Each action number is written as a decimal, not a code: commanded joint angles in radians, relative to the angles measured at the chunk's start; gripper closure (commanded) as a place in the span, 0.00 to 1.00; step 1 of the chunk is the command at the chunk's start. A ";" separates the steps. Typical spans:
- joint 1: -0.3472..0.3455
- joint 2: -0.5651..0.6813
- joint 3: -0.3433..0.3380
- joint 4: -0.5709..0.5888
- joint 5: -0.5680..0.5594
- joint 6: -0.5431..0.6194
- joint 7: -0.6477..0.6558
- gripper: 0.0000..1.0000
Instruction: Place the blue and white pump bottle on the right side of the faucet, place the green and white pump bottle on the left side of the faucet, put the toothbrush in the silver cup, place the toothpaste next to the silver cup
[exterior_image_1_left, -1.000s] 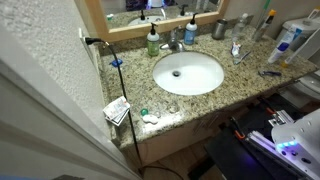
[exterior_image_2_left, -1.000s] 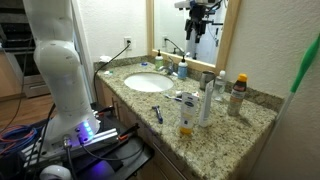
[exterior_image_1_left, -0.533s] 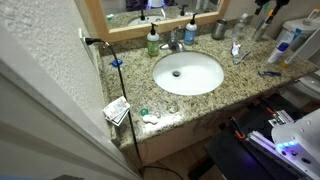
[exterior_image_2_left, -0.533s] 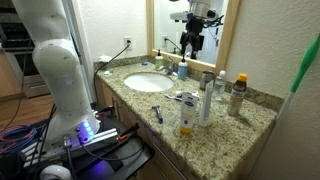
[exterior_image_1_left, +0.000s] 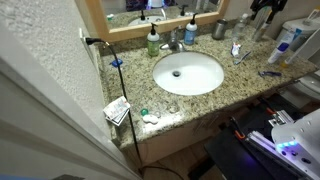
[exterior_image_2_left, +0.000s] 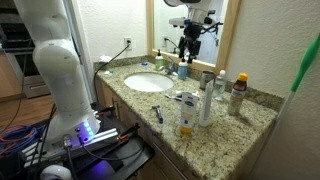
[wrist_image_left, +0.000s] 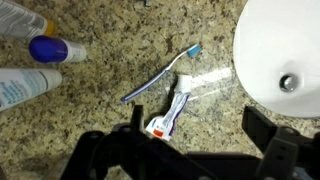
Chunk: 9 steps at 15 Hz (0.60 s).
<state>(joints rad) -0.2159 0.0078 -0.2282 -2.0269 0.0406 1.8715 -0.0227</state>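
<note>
in the last second the arm has dropped lower over the tabletop (wrist_image_left: 105, 50), and the pincer (wrist_image_left: 196, 135) now hangs released, jaws wide and empty. the toothpaste (wrist_image_left: 170, 112) lies flat just ahead of its tips, and the toothbrush (wrist_image_left: 165, 78) a little beyond that. i'd guess it is lining up on one of those two; neither is picked up yet.

in an exterior view, the green and white pump bottle (exterior_image_1_left: 153, 42) and the blue and white pump bottle (exterior_image_1_left: 190, 31) stand upright on either side of the faucet (exterior_image_1_left: 174, 42), behind the white sink (exterior_image_1_left: 188, 72) set in the speckled surface (exterior_image_1_left: 130, 85). the silver cup (exterior_image_1_left: 219, 30) stands further along, and the dark claw (exterior_image_1_left: 262, 8) hangs at the top edge.
</note>
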 joint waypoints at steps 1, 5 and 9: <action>-0.001 -0.030 0.003 -0.180 0.029 0.142 0.061 0.00; -0.002 0.001 0.003 -0.207 -0.002 0.153 0.070 0.00; -0.002 0.000 0.003 -0.255 -0.017 0.152 0.062 0.00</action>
<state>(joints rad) -0.2151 0.0072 -0.2277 -2.2829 0.0237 2.0256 0.0391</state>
